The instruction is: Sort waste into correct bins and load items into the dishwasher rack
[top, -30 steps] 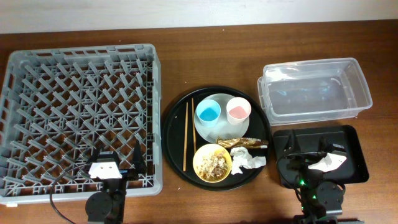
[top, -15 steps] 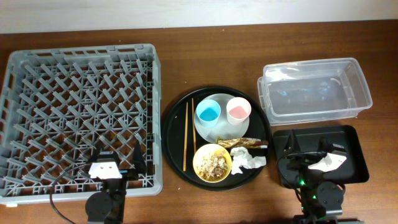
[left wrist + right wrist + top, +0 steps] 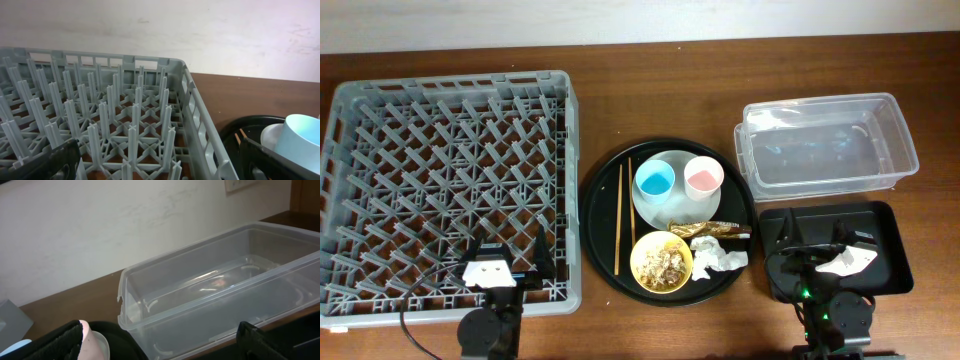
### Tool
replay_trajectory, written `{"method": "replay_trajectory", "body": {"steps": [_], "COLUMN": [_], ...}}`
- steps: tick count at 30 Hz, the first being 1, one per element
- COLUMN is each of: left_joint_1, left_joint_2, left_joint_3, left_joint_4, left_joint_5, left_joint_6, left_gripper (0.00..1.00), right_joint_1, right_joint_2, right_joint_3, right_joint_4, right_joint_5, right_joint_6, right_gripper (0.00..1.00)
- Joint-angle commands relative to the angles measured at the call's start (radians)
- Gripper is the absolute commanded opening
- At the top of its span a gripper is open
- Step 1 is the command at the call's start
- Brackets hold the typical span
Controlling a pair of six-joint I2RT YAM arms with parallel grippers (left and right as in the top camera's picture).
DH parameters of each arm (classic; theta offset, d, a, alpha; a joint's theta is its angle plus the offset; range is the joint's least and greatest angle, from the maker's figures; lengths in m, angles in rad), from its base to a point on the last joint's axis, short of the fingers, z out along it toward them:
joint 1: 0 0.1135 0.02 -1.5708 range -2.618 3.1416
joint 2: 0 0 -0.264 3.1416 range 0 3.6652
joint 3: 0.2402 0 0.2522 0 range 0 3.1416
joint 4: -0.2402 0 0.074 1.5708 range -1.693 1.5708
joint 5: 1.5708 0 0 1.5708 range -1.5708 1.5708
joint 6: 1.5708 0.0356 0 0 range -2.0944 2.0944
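Observation:
The grey dishwasher rack fills the left and holds nothing. A pale plate carries the light blue cup and the pink cup. Two chopsticks lie left of the plate. The yellow bowl holds food scraps. The gold-brown wrapper and white tissue lie beside it. The clear tub and black rectangular tray are at the right. My left gripper is open over the rack's near edge. My right gripper is open over the black tray, facing the tub.
The plate, cups, bowl, chopsticks and waste all sit on a large round black tray between the rack and the bins. The blue cup shows at the right edge of the left wrist view. The pink cup shows low left in the right wrist view.

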Motion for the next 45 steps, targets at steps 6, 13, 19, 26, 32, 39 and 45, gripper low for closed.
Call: {"method": "replay_trajectory", "body": {"steps": [6,13,19,26,32,39,45], "left_joint_1": [-0.005,-0.005,-0.005,-0.005,-0.006,-0.166,-0.372], "left_joint_2": [-0.007,0.035,0.341,0.942,1.184,1.403,1.576], "left_joint_3": [0.000,0.283,0.758,1.349,1.463,1.440,1.426], "left_joint_4": [0.075,-0.114,-0.422,-0.913,-0.986,-1.101,-1.089], "left_joint_5": [0.029,0.105,0.263,0.476,0.666,0.534,0.194], "left_joint_6": [0.016,0.017,0.049,0.075,0.074,-0.003,-0.184], "left_gripper": [0.99,0.99,0.99,0.99,0.57,0.06,0.09], "right_joint_1": [-0.006,-0.006,-0.006,-0.006,-0.006,-0.006,-0.006], "right_joint_2": [-0.007,-0.007,-0.007,-0.007,-0.007,-0.007,-0.007], "right_joint_3": [-0.005,-0.005,-0.005,-0.005,-0.005,-0.005,-0.005], "right_joint_4": [-0.008,-0.008,-0.008,-0.008,-0.008,-0.008,-0.008], "right_joint_5": [0.009,0.010,0.010,0.009,0.009,0.009,0.010], "right_joint_6": [-0.006,-0.006,-0.006,-0.006,-0.006,-0.006,-0.006], "right_gripper": [0.99,0.99,0.99,0.99,0.99,0.99,0.99]}}
